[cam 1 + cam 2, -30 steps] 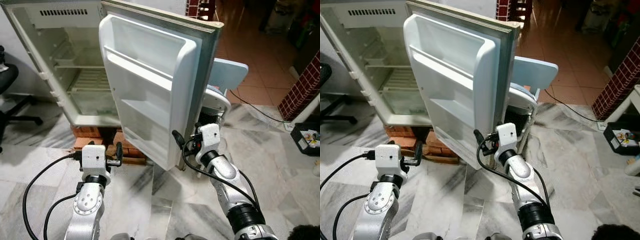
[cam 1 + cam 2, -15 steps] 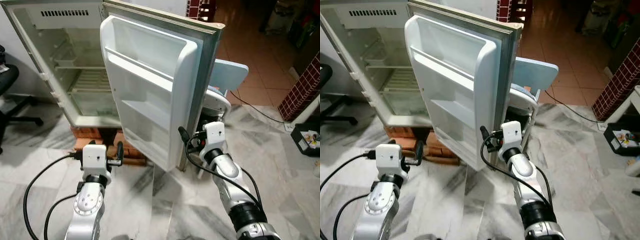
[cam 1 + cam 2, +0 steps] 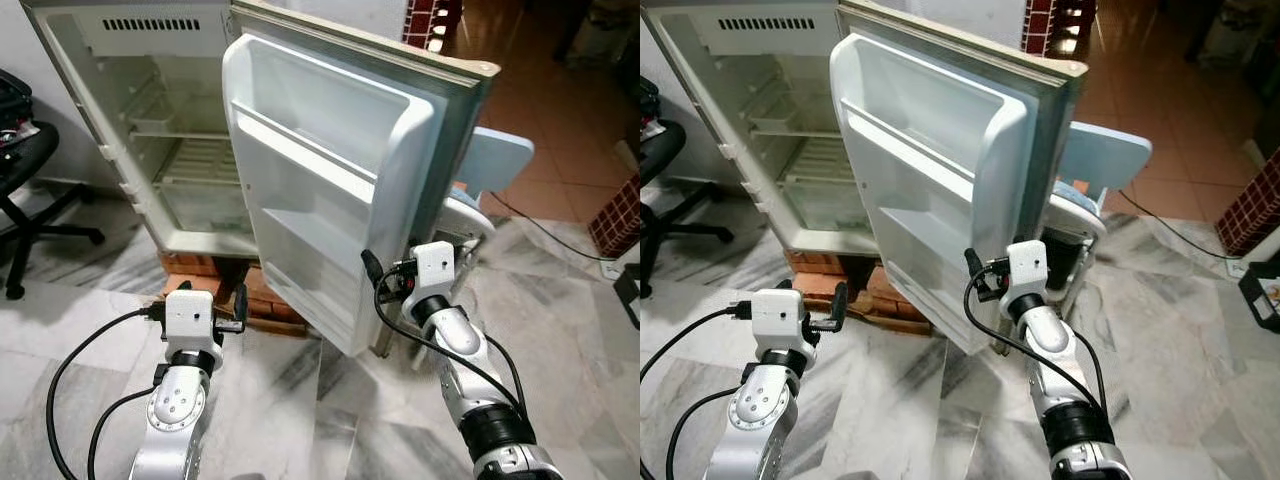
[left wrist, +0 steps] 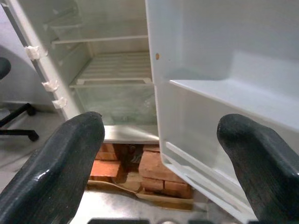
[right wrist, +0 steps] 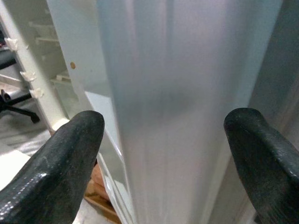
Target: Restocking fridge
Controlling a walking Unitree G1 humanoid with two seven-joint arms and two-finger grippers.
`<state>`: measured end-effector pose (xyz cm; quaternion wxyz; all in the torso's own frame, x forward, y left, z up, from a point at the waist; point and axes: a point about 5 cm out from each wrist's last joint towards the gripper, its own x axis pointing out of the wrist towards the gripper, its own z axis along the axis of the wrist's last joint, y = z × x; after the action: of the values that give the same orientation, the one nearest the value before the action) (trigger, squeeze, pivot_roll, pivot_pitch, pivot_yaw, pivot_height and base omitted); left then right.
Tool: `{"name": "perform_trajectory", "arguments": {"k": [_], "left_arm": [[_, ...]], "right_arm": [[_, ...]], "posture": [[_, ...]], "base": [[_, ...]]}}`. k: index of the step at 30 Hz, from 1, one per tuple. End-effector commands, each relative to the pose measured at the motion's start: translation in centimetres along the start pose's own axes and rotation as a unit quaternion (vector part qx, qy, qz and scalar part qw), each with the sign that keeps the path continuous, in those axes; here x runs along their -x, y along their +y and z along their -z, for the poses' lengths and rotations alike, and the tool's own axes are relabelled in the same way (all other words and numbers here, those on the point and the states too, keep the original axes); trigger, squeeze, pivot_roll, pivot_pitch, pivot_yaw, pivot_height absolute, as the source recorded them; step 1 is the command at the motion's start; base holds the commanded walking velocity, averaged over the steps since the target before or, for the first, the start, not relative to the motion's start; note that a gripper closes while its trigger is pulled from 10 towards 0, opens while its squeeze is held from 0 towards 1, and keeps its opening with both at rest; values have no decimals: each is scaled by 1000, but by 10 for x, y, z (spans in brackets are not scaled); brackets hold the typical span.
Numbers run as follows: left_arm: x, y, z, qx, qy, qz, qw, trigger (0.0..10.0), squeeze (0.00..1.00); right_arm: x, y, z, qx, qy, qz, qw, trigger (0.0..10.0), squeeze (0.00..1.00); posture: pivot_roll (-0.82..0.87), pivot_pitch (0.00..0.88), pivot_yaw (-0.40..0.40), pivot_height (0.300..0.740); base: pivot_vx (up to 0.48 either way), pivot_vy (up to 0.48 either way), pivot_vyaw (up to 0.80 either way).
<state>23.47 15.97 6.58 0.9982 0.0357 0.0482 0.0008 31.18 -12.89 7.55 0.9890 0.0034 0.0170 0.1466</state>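
Observation:
The white fridge [image 3: 150, 120] stands open, its shelves and drawer bare. Its door [image 3: 330, 170] swings out toward me, with bare door racks. My right gripper [image 5: 163, 140] is open at the door's lower free edge. Its two black fingers [image 5: 56, 163] straddle that edge, one on each side, and whether they touch it I cannot tell. In the left eye view the right gripper [image 3: 390, 272] sits low beside the door. My left gripper [image 4: 159, 154] is open and holds nothing. It hovers low over the floor and faces the fridge's base.
Red bricks [image 3: 215, 285] prop up the fridge. A black office chair [image 3: 30, 180] stands at the left. A pale blue chair [image 3: 495, 165] sits behind the door. A brick pillar [image 3: 615, 200] is at the right. Marble floor [image 3: 300, 400] lies ahead.
The camera has shifted, so the whole scene sits further right. My right gripper has moved slightly but stayed at the door's free edge. The left arm has held still.

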Motion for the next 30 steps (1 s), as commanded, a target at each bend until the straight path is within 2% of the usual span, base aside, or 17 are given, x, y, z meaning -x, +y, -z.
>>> {"name": "perform_trajectory", "arguments": {"k": [1, 12, 16, 18, 21, 23, 26, 30], "left_arm": [[1, -3, 1, -1, 5, 12, 1000, 10000, 0], [20, 5, 18, -10, 48, 4, 999, 10000, 0], [34, 8, 29, -18, 72, 5, 997, 10000, 0], [42, 8, 35, -18, 90, 7, 996, 10000, 0], [48, 7, 40, -16, 108, 15, 994, 10000, 0], [53, 3, 46, -16, 130, 25, 991, 10000, 0], [59, -2, 49, -16, 142, 36, 989, 10000, 0], [57, 1, 49, -11, 143, 26, 989, 10000, 0]], "right_arm": [[4, -10, 0, 4, 0, 16, 1000, 10000, 0], [24, -25, 13, -5, 26, 23, 999, 10000, 0], [25, -34, 18, -10, 46, 25, 999, 10000, 0], [14, -42, 11, -25, 40, 49, 998, 10000, 0], [2, -45, 2, -32, 33, 65, 997, 10000, 0], [-15, -43, -13, -45, 21, 70, 996, 10000, 0], [-31, -38, -27, -59, 11, 67, 996, 10000, 0], [-45, -31, -40, -87, -3, 55, 995, 10000, 0]], "posture": [[-7, 36, 39, 740], [-6, 42, 34, 740], [-3, 47, 32, 740], [4, 47, 31, 740], [8, 46, 29, 740], [28, 47, 22, 740], [44, 49, 13, 740], [51, 54, 1, 740]], "base": [[0, 0, 0], [0, 0, 0], [0, 0, 0], [0, 0, 0], [0, 0, 0], [0, 0, 0], [0, 0, 0], [0, 0, 0]]}}
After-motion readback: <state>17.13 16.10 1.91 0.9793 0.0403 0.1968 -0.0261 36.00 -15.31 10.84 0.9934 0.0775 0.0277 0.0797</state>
